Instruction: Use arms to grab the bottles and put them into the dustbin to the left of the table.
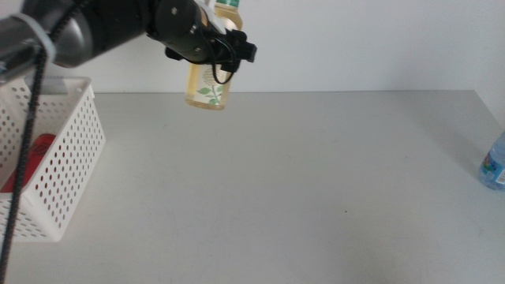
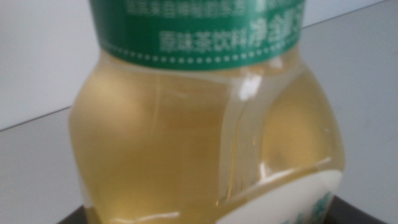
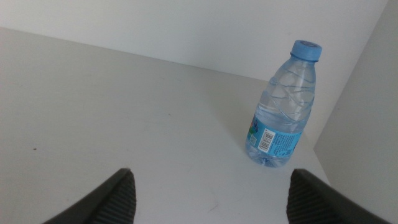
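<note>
My left gripper is shut on the yellow tea bottle and holds it high in the air above the table's back left part, to the right of the dustbin. The bottle fills the left wrist view, with its green-white label on top. The red can lies inside the dustbin. The clear blue water bottle stands at the table's right edge. In the right wrist view my right gripper is open and empty, a short way from the water bottle.
The white perforated dustbin stands at the left side of the table. A white wall rises behind the table's back edge. The right arm is out of the middle view.
</note>
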### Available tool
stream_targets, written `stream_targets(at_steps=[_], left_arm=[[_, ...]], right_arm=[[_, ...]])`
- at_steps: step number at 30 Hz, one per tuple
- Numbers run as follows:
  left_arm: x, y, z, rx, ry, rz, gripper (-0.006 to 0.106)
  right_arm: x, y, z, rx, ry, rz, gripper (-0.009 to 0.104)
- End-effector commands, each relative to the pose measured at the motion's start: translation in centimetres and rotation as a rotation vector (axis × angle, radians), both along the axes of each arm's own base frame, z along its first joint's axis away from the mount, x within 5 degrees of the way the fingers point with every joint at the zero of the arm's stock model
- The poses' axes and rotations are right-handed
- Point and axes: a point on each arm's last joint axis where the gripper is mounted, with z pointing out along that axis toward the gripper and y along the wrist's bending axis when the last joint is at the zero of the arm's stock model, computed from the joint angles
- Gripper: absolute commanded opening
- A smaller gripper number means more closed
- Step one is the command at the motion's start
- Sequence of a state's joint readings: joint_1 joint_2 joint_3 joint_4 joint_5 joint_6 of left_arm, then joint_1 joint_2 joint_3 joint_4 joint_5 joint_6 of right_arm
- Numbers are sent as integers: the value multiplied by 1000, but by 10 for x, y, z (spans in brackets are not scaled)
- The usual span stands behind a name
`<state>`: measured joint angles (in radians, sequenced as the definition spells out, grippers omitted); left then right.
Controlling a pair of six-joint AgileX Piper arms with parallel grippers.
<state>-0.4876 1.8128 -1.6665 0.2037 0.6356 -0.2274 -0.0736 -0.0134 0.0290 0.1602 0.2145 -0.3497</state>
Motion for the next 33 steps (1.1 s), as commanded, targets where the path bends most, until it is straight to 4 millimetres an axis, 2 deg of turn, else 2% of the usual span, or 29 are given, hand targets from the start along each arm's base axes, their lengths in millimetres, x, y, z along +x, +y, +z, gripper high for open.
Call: stream_targets(at_steps=[1,5,8,11,15,23,27,33], left_arm=[[-29,21,66,-1,-144,-24,-2],[-54,44,82,121,-74,-38,-2],[-62,69,85,183,-1,1,-2],[-60,103,81,234,96,82,-2],[-56,156,78,203,190,176,-2],[-53,242,72,144,231,321,-2],[-43,268,57,149,259,361,-2],[-19,280,22,141,345,373,-2]], right_arm=[[-1,-1,11,-19,-101,-16,62],[-1,-1,11,-19,-101,-16,62],[-1,-1,11,-19,-101,-16,62],[-1,-1,11,-19,-101,-16,62],[-1,-1,11,-19,-101,-16,62],[-1,-1,11,-19,-101,-16,62],[-1,-1,11,-19,-101,-16,62],[-1,-1,11,-19,-101,-16,62]])
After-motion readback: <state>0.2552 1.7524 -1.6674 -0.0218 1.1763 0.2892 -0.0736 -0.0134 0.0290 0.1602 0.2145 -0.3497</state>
